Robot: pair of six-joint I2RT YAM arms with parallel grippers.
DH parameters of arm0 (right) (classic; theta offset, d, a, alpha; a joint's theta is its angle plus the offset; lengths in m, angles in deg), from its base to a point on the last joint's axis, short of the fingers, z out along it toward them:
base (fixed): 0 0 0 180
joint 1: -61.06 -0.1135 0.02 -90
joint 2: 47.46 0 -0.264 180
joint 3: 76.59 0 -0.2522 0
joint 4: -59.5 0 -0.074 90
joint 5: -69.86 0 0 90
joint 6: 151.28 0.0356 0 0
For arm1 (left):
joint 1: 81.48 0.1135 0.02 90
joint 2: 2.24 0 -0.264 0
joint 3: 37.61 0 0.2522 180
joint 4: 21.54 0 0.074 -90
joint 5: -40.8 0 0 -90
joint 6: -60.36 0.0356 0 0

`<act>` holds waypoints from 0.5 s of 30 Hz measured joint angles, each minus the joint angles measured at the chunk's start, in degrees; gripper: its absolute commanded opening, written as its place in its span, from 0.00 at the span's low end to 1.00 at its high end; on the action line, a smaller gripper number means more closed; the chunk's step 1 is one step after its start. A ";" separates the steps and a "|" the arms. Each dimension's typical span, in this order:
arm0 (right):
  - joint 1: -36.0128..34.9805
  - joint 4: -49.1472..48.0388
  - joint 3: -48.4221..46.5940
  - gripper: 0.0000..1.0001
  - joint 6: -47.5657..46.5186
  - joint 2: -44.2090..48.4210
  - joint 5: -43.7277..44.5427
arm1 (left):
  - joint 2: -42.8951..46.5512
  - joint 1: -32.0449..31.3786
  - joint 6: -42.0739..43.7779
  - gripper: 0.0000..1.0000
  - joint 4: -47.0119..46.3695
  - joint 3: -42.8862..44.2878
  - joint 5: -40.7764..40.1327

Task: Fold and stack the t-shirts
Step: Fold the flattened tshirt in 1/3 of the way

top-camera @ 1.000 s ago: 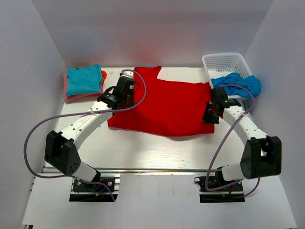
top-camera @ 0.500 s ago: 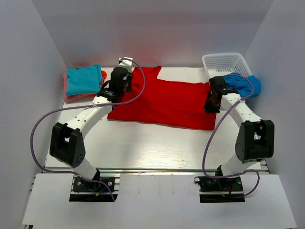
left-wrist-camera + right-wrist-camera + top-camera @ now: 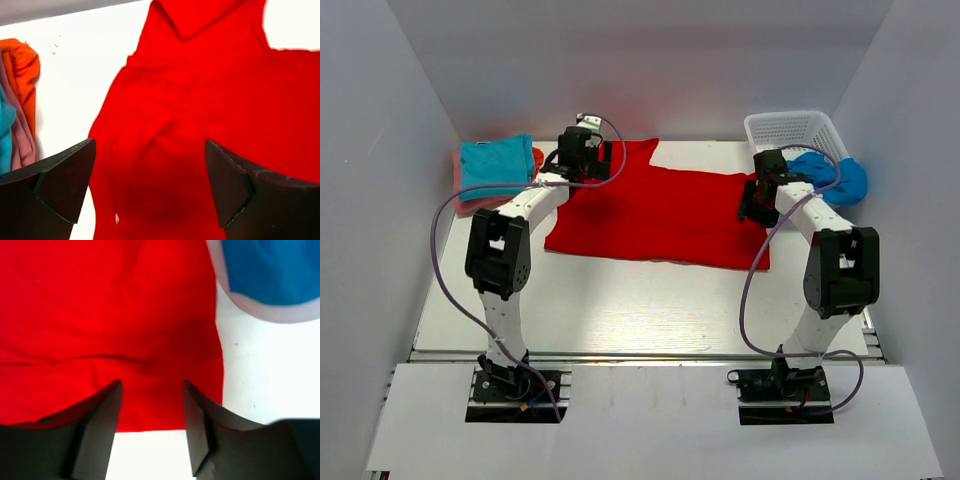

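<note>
1. Red cloth first: the red shirt (image 3: 660, 215) lies spread flat across the middle of the table (image 3: 620, 300). Its far left part sits under the left gripper (image 3: 595, 160) and its right edge under the right gripper (image 3: 752, 205).
2. Both grippers have let go. Their jaws stand apart with nothing in them, and red cloth shows through each gap.
3. A second ago both were pinched shut on the shirt nearer the front, and its near edge sagged. Now the arms reach farther back and that edge runs straighter.
4. The left wrist view shows creases below the fingers and an orange shirt (image 3: 22, 70) off to the left. Only the overhead view shows the whole turquoise shirt (image 3: 495, 165) folded on top of it.
5. The right wrist view shows the shirt's near right corner up close. A blue cloth (image 3: 270, 270) hangs from the basket (image 3: 790, 125) just beside it.
</note>
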 measured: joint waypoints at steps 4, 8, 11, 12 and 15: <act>-0.07 -1.09 -0.02 0.60 -1.01 1.40 -2.58 | -3.26 1.49 -1.01 1.00 3.15 4.90 2.05; -0.50 -3.96 3.39 0.66 -1.38 6.25 -7.87 | -3.06 2.19 -2.82 1.00 5.35 5.46 4.96; -1.31 -6.86 8.20 0.69 -1.42 10.10 -12.24 | -0.57 2.19 -5.57 1.00 5.57 0.20 8.28; -1.75 -7.96 9.92 0.69 -1.25 10.78 -13.44 | 1.16 2.19 -6.80 1.00 5.81 -3.28 9.81; -2.84 -9.46 13.16 0.69 -0.90 9.90 -15.80 | 6.34 1.86 -10.12 1.00 5.49 -14.14 13.99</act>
